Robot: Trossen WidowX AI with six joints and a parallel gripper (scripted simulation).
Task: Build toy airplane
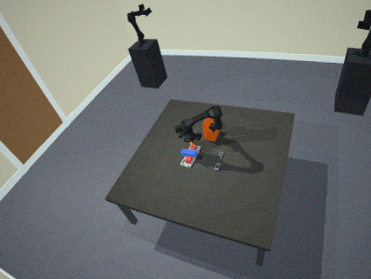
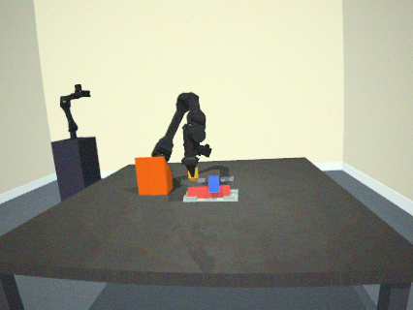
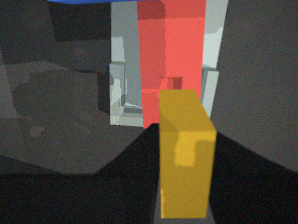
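The red fuselage point(image 1: 188, 159) point(image 2: 199, 192) point(image 3: 182, 45) lies in the pale grey jig cradle point(image 1: 183, 165) point(image 2: 235, 198) point(image 3: 211, 95) and looks flat. The blue wing point(image 1: 189, 153) point(image 2: 213, 184) point(image 3: 85, 1) lies crosswise on top of the fuselage; its tab is hidden. My gripper point(image 1: 190, 139) point(image 2: 192, 170) point(image 3: 176, 130) is shut on the yellow tail fin point(image 1: 191, 143) point(image 2: 193, 175) point(image 3: 187, 115). The fin is upright, raised above the table beside the fuselage's tail end. In the wrist view the small tail socket point(image 3: 175, 83) shows just beyond the fin, partly covered by it.
Two small grey holders with openings, one holder point(image 1: 221, 154) behind the other holder point(image 1: 217, 166), stand on the table point(image 1: 174, 196) point(image 2: 271, 232) beside the jig. An orange block point(image 1: 211, 131) point(image 2: 153, 176) stands near the arm's base.
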